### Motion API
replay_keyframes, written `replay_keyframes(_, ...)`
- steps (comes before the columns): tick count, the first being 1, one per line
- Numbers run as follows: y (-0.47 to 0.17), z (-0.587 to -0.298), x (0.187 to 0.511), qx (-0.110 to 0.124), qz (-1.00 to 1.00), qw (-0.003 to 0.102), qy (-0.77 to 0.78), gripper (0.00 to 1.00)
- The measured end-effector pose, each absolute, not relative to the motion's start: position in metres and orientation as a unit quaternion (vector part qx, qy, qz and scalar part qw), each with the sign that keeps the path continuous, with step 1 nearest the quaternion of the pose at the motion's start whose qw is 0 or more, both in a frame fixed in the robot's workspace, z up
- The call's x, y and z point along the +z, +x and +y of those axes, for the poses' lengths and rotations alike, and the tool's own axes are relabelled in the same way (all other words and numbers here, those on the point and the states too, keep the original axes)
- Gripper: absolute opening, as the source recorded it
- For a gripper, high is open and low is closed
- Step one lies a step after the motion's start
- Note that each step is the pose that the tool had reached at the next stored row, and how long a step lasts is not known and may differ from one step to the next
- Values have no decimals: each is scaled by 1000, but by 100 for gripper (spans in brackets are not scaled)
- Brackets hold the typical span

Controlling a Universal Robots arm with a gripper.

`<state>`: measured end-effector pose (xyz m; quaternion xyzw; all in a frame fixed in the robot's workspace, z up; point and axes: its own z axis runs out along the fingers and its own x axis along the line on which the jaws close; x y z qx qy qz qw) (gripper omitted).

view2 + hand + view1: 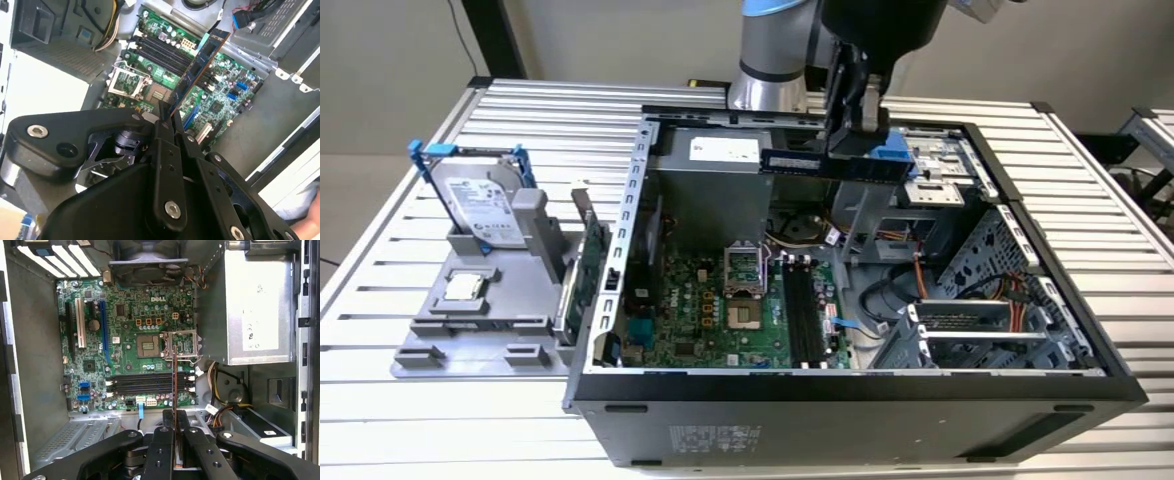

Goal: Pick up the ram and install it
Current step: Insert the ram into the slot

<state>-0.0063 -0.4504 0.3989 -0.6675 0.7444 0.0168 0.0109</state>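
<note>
The ram (795,162) is a long thin dark stick held level above the open computer case (607,300), near its far wall. My gripper (851,150) is shut on the middle of it. In the second wrist view the ram (201,62) juts out from the gripper (167,119) over the green motherboard (220,95). In the first wrist view the ram (173,377) shows edge-on as a thin line, crossing the black memory slots (145,385) at a right angle, with the gripper (174,416) behind it. The slots (803,315) lie well below the stick.
A silver hard drive with blue rails (480,205), a green expansion card (591,265) and a small chip (463,287) sit on a grey fixture (467,340) at the exterior view's left. The power supply (257,305), cables (220,405) and drive cage (974,330) crowd the case.
</note>
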Motion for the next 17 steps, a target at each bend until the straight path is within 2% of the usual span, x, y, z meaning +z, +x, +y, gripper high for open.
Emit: replay_keyframes(17, -6, -450, 399, 15, 831, 13, -555, 0)
